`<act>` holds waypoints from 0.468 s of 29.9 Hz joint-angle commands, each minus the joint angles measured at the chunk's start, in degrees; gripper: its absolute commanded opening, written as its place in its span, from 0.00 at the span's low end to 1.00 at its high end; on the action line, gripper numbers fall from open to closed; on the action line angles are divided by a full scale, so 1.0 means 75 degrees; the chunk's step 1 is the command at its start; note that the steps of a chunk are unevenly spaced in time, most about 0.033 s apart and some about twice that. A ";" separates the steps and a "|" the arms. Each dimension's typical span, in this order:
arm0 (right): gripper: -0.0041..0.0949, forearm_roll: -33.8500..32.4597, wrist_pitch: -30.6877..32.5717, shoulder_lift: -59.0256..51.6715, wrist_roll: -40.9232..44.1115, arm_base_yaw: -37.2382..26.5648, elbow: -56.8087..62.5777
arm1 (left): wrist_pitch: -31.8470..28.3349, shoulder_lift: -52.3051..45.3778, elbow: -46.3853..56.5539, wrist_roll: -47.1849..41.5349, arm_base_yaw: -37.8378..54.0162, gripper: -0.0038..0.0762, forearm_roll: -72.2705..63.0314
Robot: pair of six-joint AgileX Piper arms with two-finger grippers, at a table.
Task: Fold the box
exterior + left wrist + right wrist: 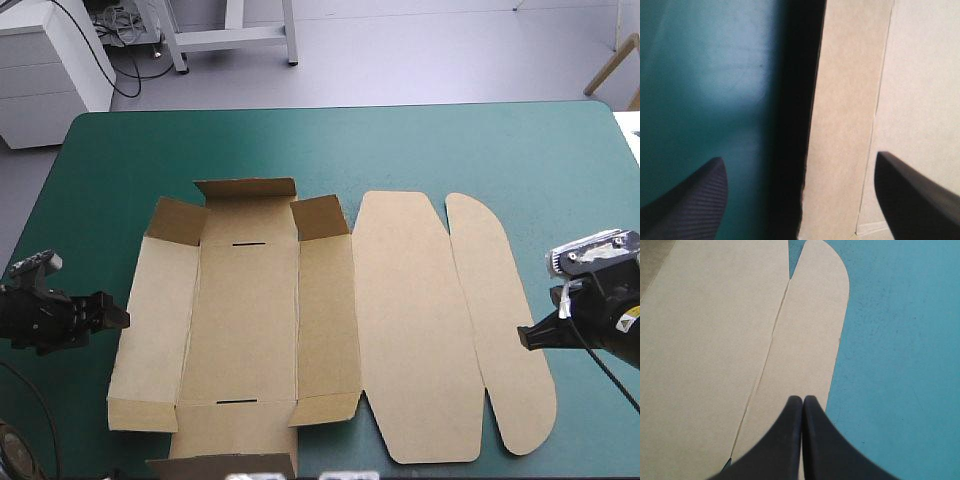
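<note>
Here's the brown box (300,320), a cut sheet of board lying in the middle of the teal-green table (450,140), and it's only partly shaped. At the far end a short wall (245,189) stands up, with a small corner flap (176,221) lifted at either side of it. The wide lid panel (405,320) and the rounded flap (500,320) beyond it lie flat, off toward the table's right. Over on the left, the left gripper (118,315) sits just beside the box's left edge with its black fingers (695,200) well apart. From its own camera one finger is over the bare cover and the other over the board, with the edge of the left side panel (840,125) running between them and a dark shadow alongside it. Across the table, the right gripper (803,398) has its fingers pressed together into a single point. That point hangs at the outer edge of the rounded flap, about halfway along it. Whether the tip touches the board, I can't tell.
</note>
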 commanded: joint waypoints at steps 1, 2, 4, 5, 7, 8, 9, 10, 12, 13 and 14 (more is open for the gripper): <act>0.02 0.0041 -0.0445 -0.0053 -0.0027 -0.0032 -0.0191 | 0.0507 -0.0178 0.0249 0.0186 -0.0008 0.76 -0.0451; 0.02 0.0041 -0.0445 -0.0053 -0.0027 -0.0032 -0.0191 | 0.0507 -0.0178 0.0342 0.0207 -0.0008 0.76 -0.0451; 0.02 0.0056 -0.0445 -0.0053 -0.0027 -0.0032 -0.0191 | 0.0412 -0.0178 0.0541 0.0220 -0.0008 0.76 -0.0451; 0.02 0.0056 -0.0445 -0.0053 -0.0027 -0.0032 -0.0191 | 0.0331 -0.0178 0.0638 0.0220 -0.0008 0.76 -0.0467; 0.02 0.0056 -0.0445 -0.0053 -0.0027 -0.0032 -0.0191 | 0.0190 -0.0178 0.0821 0.0237 -0.0013 0.76 -0.0497; 0.02 0.0056 -0.0445 -0.0053 -0.0027 -0.0032 -0.0191 | 0.0121 -0.0178 0.0913 0.0237 -0.0030 0.76 -0.0508; 0.02 0.0056 -0.0445 -0.0053 -0.0027 -0.0032 -0.0191 | 0.0088 -0.0178 0.0990 0.0237 -0.0064 0.76 -0.0508; 0.02 0.0056 -0.0445 -0.0053 -0.0027 -0.0032 -0.0191 | 0.0072 -0.0178 0.1037 0.0237 -0.0145 0.76 -0.0508; 0.02 0.0056 -0.0445 -0.0053 -0.0027 -0.0032 -0.0191 | 0.0072 -0.0178 0.1108 0.0260 -0.0310 0.76 -0.0508; 0.02 0.0071 -0.0445 -0.0053 -0.0027 -0.0032 -0.0191 | 0.0086 -0.0178 0.1108 0.0301 -0.0422 0.76 -0.0494; 0.02 0.0071 -0.0445 -0.0053 -0.0027 -0.0032 -0.0191 | 0.0086 -0.0178 0.1108 0.0318 -0.0544 0.76 -0.0494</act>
